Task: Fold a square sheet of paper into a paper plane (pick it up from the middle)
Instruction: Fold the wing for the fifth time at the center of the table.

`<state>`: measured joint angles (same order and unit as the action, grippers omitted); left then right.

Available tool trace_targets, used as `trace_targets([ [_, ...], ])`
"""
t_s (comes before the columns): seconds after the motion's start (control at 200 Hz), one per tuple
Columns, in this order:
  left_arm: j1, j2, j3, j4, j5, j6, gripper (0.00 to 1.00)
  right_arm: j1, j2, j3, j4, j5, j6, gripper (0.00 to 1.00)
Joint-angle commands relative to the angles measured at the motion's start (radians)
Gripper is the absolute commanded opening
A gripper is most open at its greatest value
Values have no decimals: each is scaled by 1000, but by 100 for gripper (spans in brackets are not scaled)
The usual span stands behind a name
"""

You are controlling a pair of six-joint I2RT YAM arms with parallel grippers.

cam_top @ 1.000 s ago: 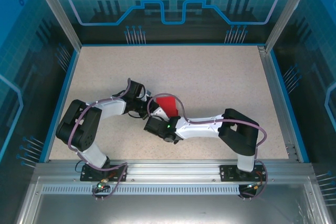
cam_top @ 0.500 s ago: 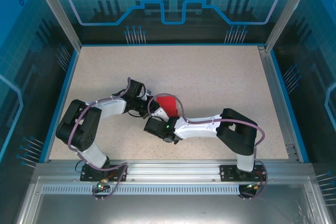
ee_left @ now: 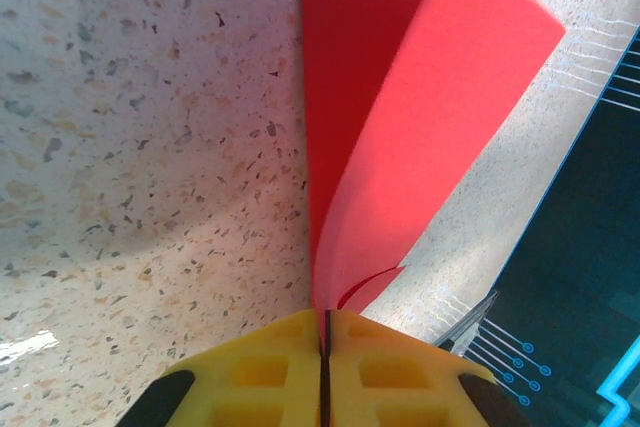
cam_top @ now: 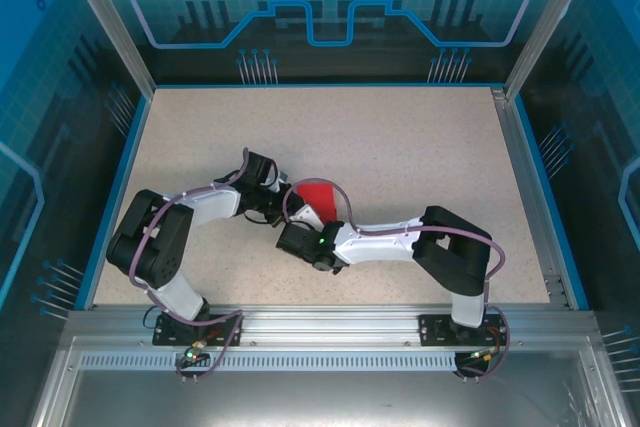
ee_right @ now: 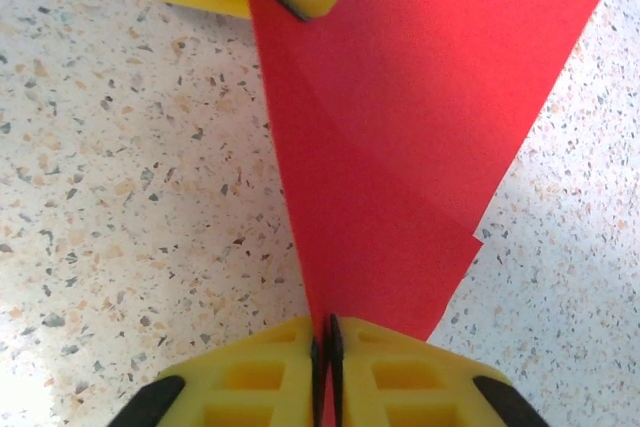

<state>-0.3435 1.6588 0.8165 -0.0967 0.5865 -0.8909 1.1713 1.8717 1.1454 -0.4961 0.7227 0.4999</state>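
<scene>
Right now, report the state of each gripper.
Left gripper: closed, pinching the folded red sheet of paper.
Right gripper: closed, pinching the same sheet.

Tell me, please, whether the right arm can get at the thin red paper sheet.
Yes, it seems: the right pincer is shut on the red paper sheet, nothing blocking.

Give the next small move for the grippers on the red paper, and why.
Probably run the right gripper along the fold toward the left gripper. Both are shut on the same edge of the square sheet of paper, at opposite ends, and its two layers splay apart, so the crease looks soft.
</scene>
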Motion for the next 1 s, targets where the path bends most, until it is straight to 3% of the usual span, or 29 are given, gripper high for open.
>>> trace_targets([
  [0.0, -2, -22, 26, -29, -7, -3, 10, -8, -26, -7, -1, 11, -8, 17],
  [0.12, -3, -23, 26, -29, -7, -3, 10, -7, -27, -10, -6, 16, 5, 17],
  [0.33, -3, -28, 21, -31, -7, -5, 11, -5, -39, -25, 7, 6, 7, 7],
  [0.5, -3, -45, 25, -44, -21, -10, 30, -22, -89, -88, 122, -81, -76, 3],
  [0.72, -3, -96, 38, -132, -119, -6, 59, -103, -196, -229, 317, -357, -193, 3],
  [0.995, -3, -122, 39, -182, -181, -16, 66, -224, -242, -351, 408, -542, -198, 3],
])
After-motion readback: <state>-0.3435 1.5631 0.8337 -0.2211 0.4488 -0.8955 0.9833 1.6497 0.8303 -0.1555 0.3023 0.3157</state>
